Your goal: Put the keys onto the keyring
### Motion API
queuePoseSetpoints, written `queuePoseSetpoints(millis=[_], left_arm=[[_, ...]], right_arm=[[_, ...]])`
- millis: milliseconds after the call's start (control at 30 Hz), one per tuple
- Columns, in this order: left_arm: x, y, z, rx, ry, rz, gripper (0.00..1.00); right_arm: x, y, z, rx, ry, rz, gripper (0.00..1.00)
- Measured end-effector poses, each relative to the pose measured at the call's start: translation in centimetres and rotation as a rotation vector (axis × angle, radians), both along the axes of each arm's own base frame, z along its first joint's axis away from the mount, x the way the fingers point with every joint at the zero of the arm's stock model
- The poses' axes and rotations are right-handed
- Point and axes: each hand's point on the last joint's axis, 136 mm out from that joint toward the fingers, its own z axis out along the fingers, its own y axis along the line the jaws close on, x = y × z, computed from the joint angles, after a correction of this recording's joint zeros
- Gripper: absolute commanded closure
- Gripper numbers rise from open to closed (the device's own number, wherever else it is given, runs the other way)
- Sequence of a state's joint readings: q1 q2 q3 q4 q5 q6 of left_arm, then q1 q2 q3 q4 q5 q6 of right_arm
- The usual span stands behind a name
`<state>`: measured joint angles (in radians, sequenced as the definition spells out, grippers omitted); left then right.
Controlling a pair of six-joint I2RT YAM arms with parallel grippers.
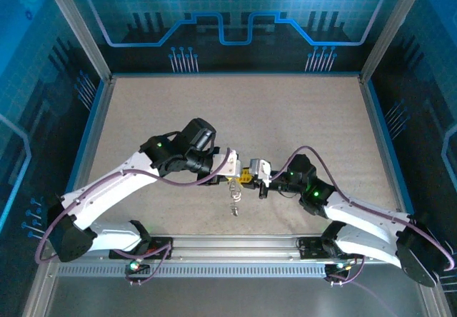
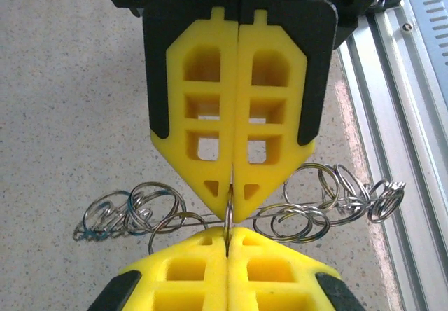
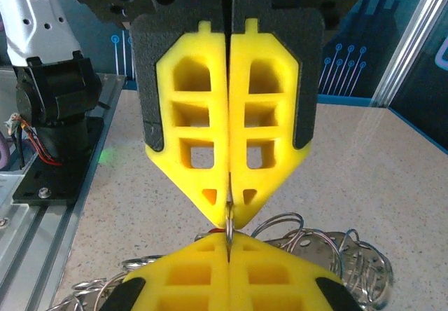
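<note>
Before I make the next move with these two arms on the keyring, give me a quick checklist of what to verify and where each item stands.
1. Left pincer shut on the keyring: ok, jaws together on one thin wire loop.
2. Right pincer shut on that same loop: ok.
3. Pincers lined up tip to tip: ok, they meet nearly touching.
4. Rest of the keyring loose, not caught in either pincer: ok, ring clusters trail off to both sides.
5. Keyring lifted off the table: ok; it dangles below the pincers in the top view, clear of the table.
6. A key ready to thread: cannot tell, none can be picked out among the rings.
</note>
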<state>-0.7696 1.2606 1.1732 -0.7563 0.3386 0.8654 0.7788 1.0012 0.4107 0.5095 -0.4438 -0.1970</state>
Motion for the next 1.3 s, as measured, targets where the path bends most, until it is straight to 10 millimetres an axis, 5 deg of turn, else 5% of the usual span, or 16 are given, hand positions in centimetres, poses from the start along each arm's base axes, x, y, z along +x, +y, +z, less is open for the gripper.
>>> queuePoseSetpoints(millis=[200, 700, 1133, 1300], left_arm=[[-1.0, 0.9, 0.2, -0.085, -0.042, 0.029, 0.74], [-0.3, 0.4, -0.3, -0.265, -0.08, 0.132, 0.72], [0.1, -0.3, -0.5, -0.335, -0.079, 0.156, 0.81], [0.2, -0.4, -1.2, -0.331, -0.07, 0.159, 0.97]], right_arm=[[-0.4, -0.3, 1.2, 0.054, -0.025, 0.001, 1.0], [-1.0, -0.1, 2.2, 0.096, -0.028, 0.043, 1.0], [-0.7, -0.5, 2.1, 0.083, -0.025, 0.016, 1.0], [-0.7, -0.7, 2.0, 0.072, -0.033, 0.007, 1.0]])
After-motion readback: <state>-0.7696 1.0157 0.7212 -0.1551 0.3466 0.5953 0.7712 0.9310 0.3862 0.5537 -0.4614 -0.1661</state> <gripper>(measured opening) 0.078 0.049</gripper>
